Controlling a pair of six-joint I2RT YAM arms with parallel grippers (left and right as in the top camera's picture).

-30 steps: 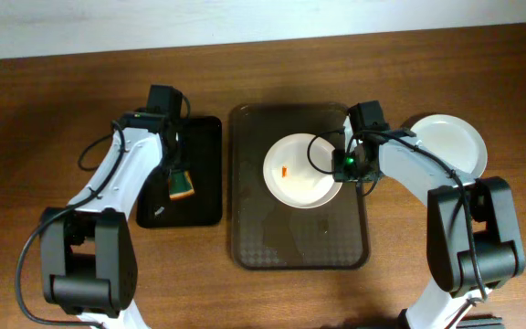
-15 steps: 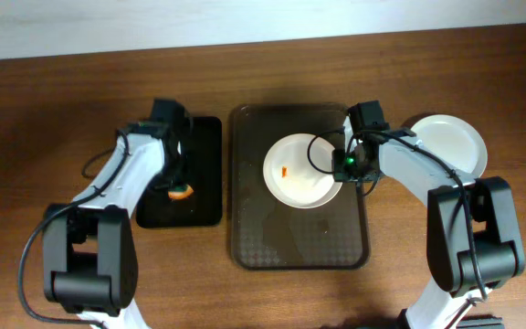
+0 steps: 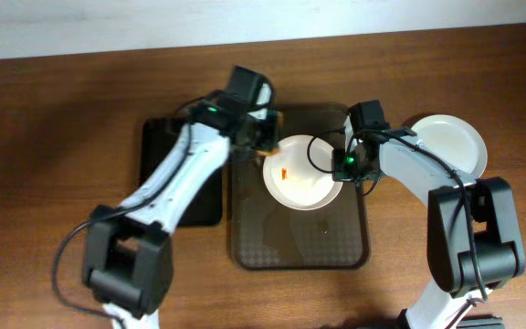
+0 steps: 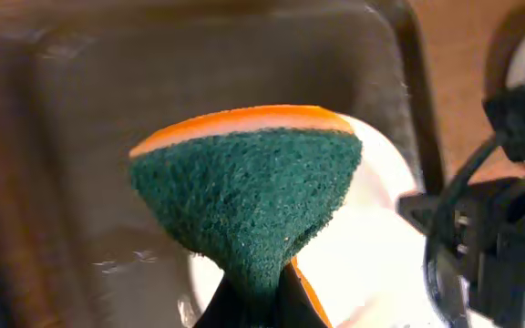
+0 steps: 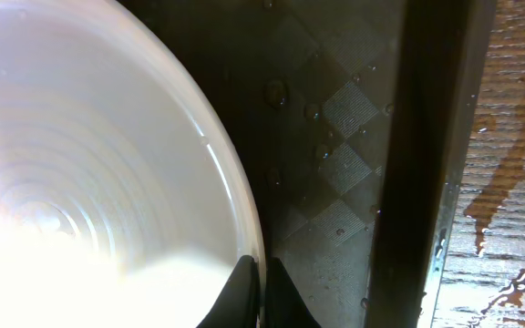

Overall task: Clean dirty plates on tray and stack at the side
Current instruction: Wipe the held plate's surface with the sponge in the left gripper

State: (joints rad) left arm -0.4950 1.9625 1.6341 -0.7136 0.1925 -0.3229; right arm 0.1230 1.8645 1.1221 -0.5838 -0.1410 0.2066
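A white plate (image 3: 304, 178) with a small orange smear (image 3: 285, 173) lies on the dark brown tray (image 3: 295, 242). My right gripper (image 3: 341, 166) is shut on that plate's right rim; in the right wrist view the two fingers pinch the rim (image 5: 255, 273). My left gripper (image 3: 265, 135) hovers at the plate's upper-left edge, shut on a green sponge with an orange back (image 4: 249, 196). The sponge is squeezed into a fan above the plate (image 4: 381, 246). A second white plate (image 3: 447, 144) rests on the table right of the tray.
A smaller black tray (image 3: 167, 196) lies left of the brown tray, partly under my left arm. Water drops sit on the brown tray (image 5: 335, 137), and the wooden table (image 5: 518, 200) beside its rim looks wet.
My left arm swung right from the black tray to the brown tray, carrying the sponge. My right gripper closed on the plate's rim. The plate has not moved.
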